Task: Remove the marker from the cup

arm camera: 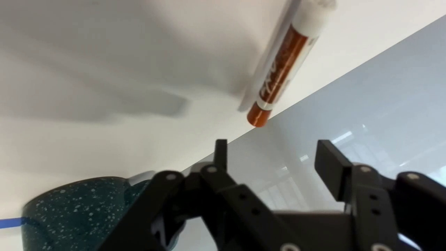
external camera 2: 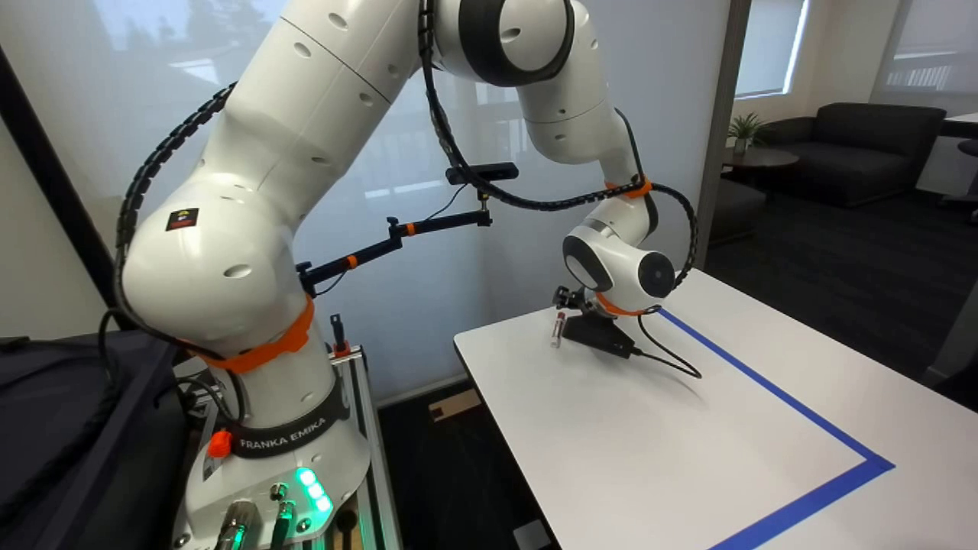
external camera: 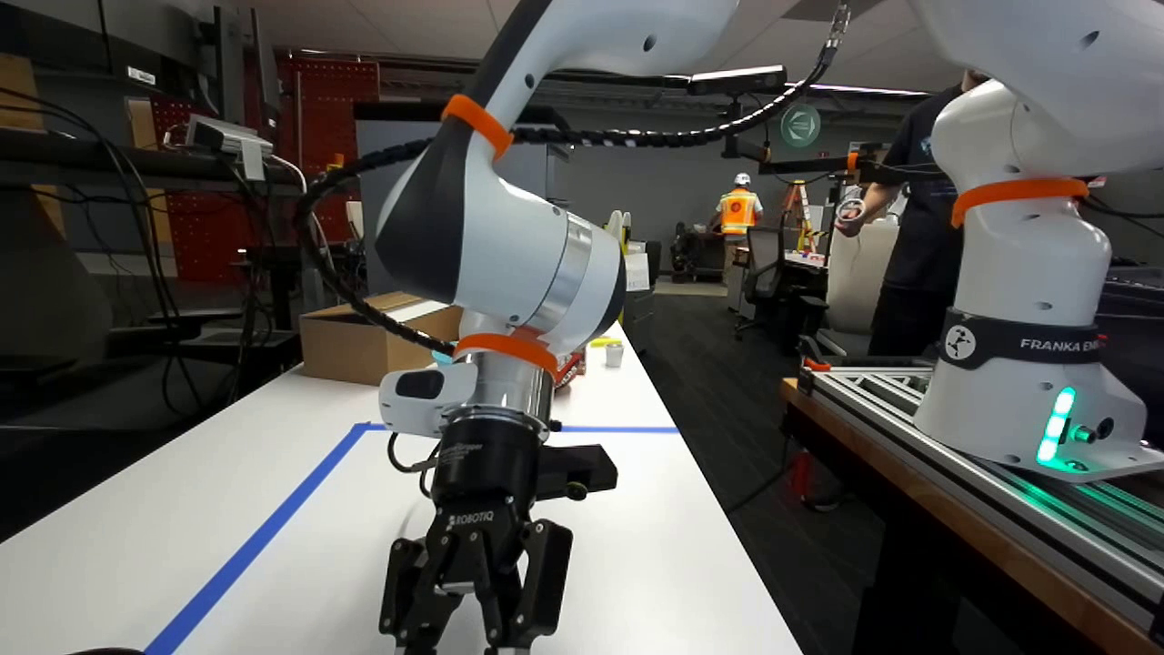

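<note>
The marker [arm camera: 284, 69], white with a brown-orange label and end, appears to lie on the white table [arm camera: 139, 146] by its edge. It also shows beside the gripper in an exterior view [external camera 2: 558, 330]. The dark teal speckled cup [arm camera: 75, 212] is at the lower left of the wrist view, partly covered by a finger; its inside is not visible. My gripper [arm camera: 271, 143] is open and empty, its fingers apart from the marker, whose orange end points toward the gap. The gripper also shows low in an exterior view [external camera: 461, 637].
Blue tape [external camera 2: 787, 405] marks lines on the table. A cardboard box [external camera: 364, 341] and a small whitish container [external camera: 614, 355] stand at the table's far end. A dark rim [external camera: 107, 650] shows at the bottom edge. A glossy pale wall [external camera 2: 497, 252] stands beyond the table edge.
</note>
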Controlling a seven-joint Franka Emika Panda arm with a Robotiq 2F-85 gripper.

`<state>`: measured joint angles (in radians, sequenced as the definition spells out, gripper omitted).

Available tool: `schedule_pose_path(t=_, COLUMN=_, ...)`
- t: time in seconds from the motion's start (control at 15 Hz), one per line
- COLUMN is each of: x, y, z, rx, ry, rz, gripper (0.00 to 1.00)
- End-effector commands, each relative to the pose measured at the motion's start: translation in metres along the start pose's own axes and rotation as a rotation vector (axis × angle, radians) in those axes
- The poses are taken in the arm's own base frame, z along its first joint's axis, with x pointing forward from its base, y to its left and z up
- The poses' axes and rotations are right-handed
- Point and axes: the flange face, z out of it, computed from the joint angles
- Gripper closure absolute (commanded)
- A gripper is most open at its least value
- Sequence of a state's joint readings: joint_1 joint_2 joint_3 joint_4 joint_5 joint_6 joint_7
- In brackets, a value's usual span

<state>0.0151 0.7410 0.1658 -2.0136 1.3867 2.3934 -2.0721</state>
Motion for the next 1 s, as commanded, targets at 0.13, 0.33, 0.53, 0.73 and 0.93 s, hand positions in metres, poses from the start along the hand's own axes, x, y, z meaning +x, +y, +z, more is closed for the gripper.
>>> schedule_pose_path(t=0.13, x=0.024, y=-0.007, z=-0.018, rx=-0.043, ry=0.006, rz=-0.036, gripper=0.00)
schedule_pose_path(t=0.33, x=0.047, y=-0.015, z=-0.032, rx=-0.071, ry=0.008, rz=-0.065, gripper=0.00)
schedule_pose_path(t=0.53, x=0.075, y=-0.025, z=-0.044, rx=-0.104, ry=0.009, rz=-0.108, gripper=0.01)
schedule_pose_path(t=0.73, x=0.101, y=-0.040, z=-0.058, rx=-0.146, ry=0.006, rz=-0.145, gripper=0.00)
schedule_pose_path(t=0.93, x=0.122, y=-0.062, z=-0.070, rx=-0.191, ry=0.003, rz=-0.162, gripper=0.00)
